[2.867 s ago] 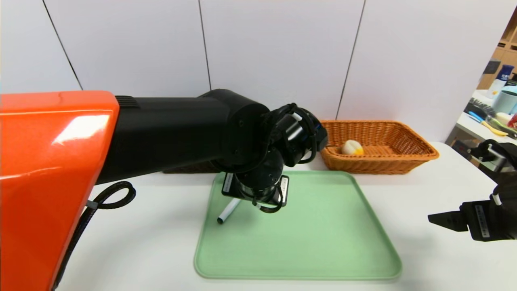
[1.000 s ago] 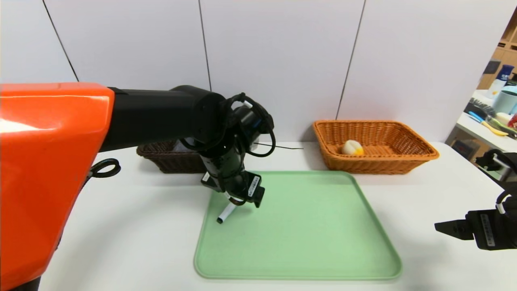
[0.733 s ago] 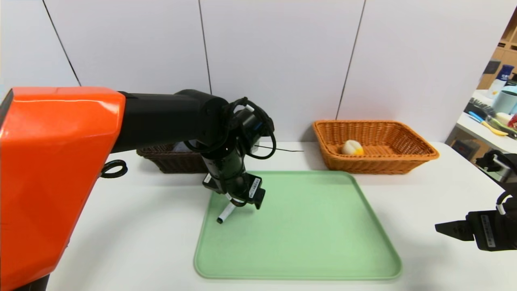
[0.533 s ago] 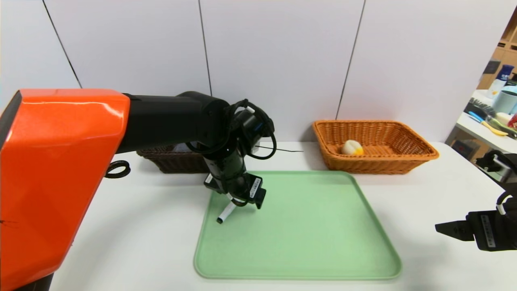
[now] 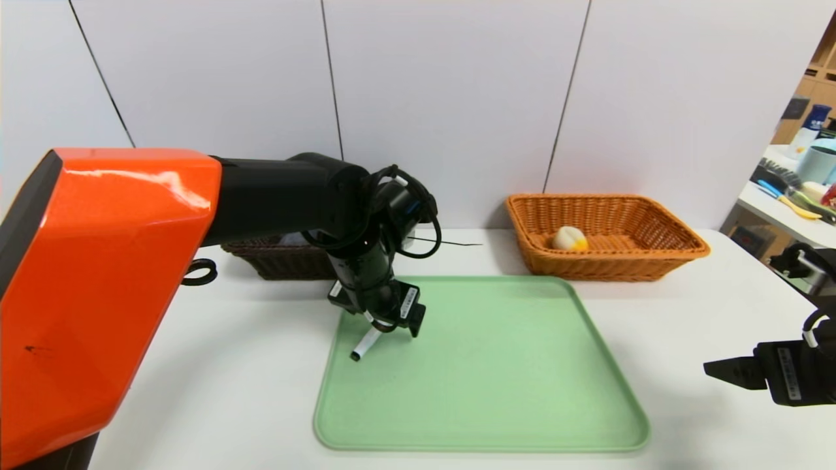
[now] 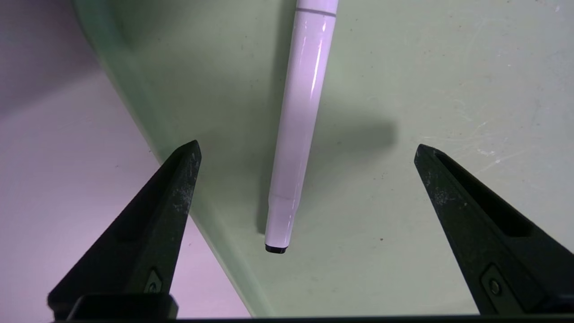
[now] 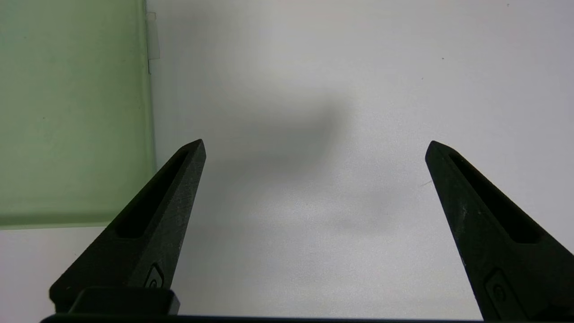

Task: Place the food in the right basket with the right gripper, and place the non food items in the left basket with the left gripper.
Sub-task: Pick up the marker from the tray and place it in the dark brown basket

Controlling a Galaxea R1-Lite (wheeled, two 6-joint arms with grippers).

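A white marker pen (image 5: 364, 344) (image 6: 299, 125) lies on the green tray (image 5: 496, 391) close to its left rim. My left gripper (image 5: 385, 326) (image 6: 307, 150) hangs just above the pen, open, one finger on each side of the barrel and neither touching it. The dark brown left basket (image 5: 281, 258) sits behind my left arm, mostly hidden. In the orange right basket (image 5: 607, 238) rests a pale bun with an orange patch (image 5: 569, 239). My right gripper (image 5: 718, 372) (image 7: 314, 148) stays open and empty over bare table, right of the tray.
The white table (image 5: 228, 365) runs wide around the tray. A thin black cable (image 5: 450, 243) lies between the baskets. A side counter with bottles and utensils (image 5: 803, 183) stands at the far right, beyond the table edge.
My left arm has swung left off the tray's far middle and come down over the pen. In the last second it only sank slightly. The right gripper has stayed put.
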